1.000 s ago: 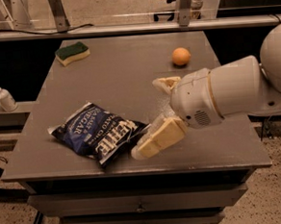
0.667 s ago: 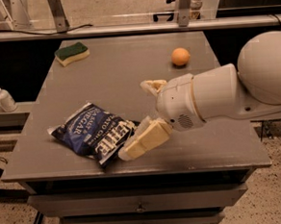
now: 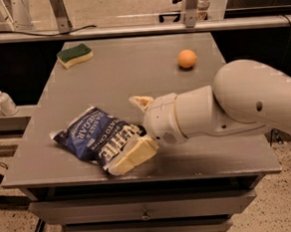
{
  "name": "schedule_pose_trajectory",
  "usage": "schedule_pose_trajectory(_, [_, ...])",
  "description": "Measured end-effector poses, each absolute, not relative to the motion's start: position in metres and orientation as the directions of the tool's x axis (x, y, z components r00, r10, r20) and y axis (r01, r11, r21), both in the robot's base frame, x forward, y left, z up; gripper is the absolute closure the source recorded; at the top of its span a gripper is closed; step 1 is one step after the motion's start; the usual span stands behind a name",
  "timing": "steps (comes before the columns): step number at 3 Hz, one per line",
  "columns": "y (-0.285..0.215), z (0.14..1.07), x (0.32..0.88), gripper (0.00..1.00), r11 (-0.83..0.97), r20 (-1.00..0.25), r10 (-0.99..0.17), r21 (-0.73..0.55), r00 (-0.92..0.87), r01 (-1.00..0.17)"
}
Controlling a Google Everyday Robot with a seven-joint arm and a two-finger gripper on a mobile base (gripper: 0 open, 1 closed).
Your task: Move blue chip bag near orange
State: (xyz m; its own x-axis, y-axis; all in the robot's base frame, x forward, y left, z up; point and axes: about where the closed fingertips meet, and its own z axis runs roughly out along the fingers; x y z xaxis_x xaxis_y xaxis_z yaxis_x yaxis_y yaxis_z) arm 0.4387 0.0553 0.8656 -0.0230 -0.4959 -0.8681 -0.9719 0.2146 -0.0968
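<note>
The blue chip bag lies flat near the table's front left, white lettering up. The orange sits at the back right of the table, far from the bag. My gripper is at the bag's right end. It is open, with one cream finger behind the bag and the other finger lying over the bag's front right corner. The white arm covers the bag's right edge.
A green-and-yellow sponge lies at the table's back left. A white pump bottle stands on a ledge left of the grey table. The table's front edge runs just below the bag. Metal frame posts stand behind the table.
My arm has moved left towards the bag. The open fingers, which were right of the bag, now straddle its right end. The bag and the orange have not moved.
</note>
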Motion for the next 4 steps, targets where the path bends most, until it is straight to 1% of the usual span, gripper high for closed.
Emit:
schedule_pose_trajectory(1, [0.0624,0.8543,0.4377,0.16,0.198,-0.871,-0.49,-0.095,-0.015,-0.976])
schedule_pose_trajectory(3, [0.0663,0.8481,0.4357,0.62,0.199,-0.878,-0.478,-0.099,-0.009,-0.975])
schedule_pose_trajectory(4, [0.0656,0.8478,0.4339,0.87,0.208,-0.88,-0.474,-0.101,-0.01,-0.973])
